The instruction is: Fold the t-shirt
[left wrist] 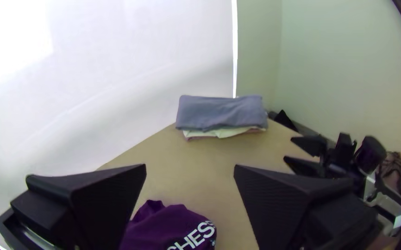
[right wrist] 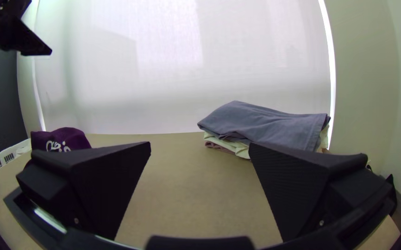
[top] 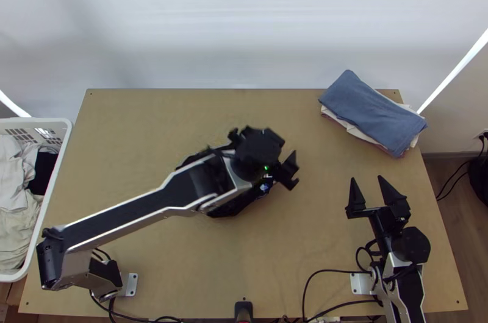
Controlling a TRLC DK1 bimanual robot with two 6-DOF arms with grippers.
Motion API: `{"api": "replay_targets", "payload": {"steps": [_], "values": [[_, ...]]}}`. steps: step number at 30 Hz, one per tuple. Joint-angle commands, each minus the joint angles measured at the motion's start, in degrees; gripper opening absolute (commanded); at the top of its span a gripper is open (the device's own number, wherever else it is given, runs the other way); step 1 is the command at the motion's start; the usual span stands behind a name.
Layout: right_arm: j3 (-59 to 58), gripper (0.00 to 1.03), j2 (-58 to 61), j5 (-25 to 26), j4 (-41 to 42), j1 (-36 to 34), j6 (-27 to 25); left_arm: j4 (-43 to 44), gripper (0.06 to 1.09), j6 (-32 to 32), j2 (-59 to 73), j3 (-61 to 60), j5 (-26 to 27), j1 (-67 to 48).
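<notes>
The t-shirt (left wrist: 168, 231) is dark purple with white letters on it, and it lies in a bunched lump on the table (top: 140, 140), under the left gripper (left wrist: 190, 166) and well off to the left of the right gripper (top: 367, 180). It looks soft and light, so it should be easy to lift. It won't stand up by itself, though, and will likely flop and hang down from wherever it is held. It should not break, but a tiny pinch might let it slip, or grab two layers when only one is wanted. A good place to take hold is a loose fold on top of the lump, just below the left gripper. Later, once it is spread out, two corners would be better, one for each gripper.

The left arm (top: 140, 201) stretches up and across to the middle. Its gripper is up above the shirt, and it points more across the table than down, toward the folded pile (top: 372, 113). Its fingers are wide apart with nothing between them. To grab the shirt, it would need to tip down and go lower.

The right gripper is low over the table and points away from its own base, with the pile ahead of it. Its fingers are wide apart too, and it has hold of nothing.
</notes>
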Motion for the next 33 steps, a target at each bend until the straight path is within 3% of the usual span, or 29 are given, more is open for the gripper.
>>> {"api": "replay_targets", "payload": {"steps": [1,7,19,33], "values": [[-0.4,0.99,-0.1,0.3,-0.8,-0.1,0.1,-5.6,1.05,-1.3,-2.7,5.1,0.2,1.7],[-0.4,0.99,-0.1,0.3,-0.8,-0.1,0.1,-13.9,1.05,-2.1,-8.6,2.9,8.9,10.6],[-0.4,0.99,-0.1,0.3,-0.8,-0.1,0.1,-20.9,1.05,-1.6,-22.8,-4.3,12.7,27.4],[-0.4,0.99,-0.1,0.3,-0.8,-0.1,0.1,-27.4,1.05,-2.9,-27.0,-23.9,20.9,28.7]]}}
